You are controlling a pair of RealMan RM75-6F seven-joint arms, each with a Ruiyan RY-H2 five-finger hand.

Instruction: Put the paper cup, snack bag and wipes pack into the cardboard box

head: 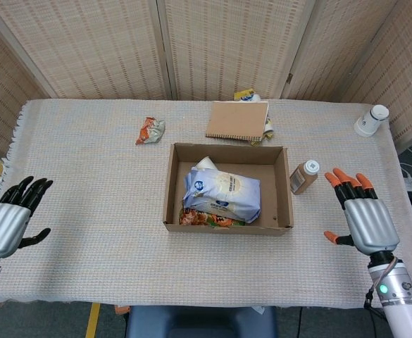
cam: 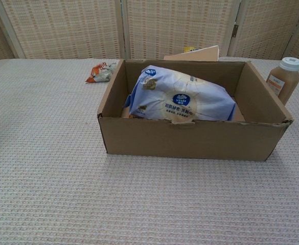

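The left hand (head: 5,224) is at the left edge of the table (head: 86,211), far from the box, with its dark fingers (head: 28,190) spread apart and nothing in it. The right hand (head: 364,220) is over the right end of the table, also released, with the orange fingertips (head: 346,176) fanned out and the thumb stretched to the side; it holds nothing. Only the head view shows the two hands; the chest view shows neither of them.

The cardboard box (head: 283,190) stands open near the middle of the table. Inside it the wipes pack (head: 223,193), blue and white, lies on top and fills most of the space. In the chest view the same pack (cam: 182,99) leans a little, higher on the left side. Under its near edge, in the head view, a strip of the snack bag (head: 202,219) with orange and green print is visible against the front wall of the box. The paper cup (head: 206,163) lies in the far left corner of the box, partly covered by the wipes pack, so only its white rim and a part of its side show.

Outside the box, a small brown bottle (head: 304,176) with a white cap stands just beside the right wall. A crumpled orange wrapper (head: 150,129) lies on the cloth behind the box to the left. A brown notebook (head: 237,120) lies behind the box, with a yellow packet (head: 246,94) showing at its far edge. A white bottle (head: 370,120) stands at the far right corner of the table.
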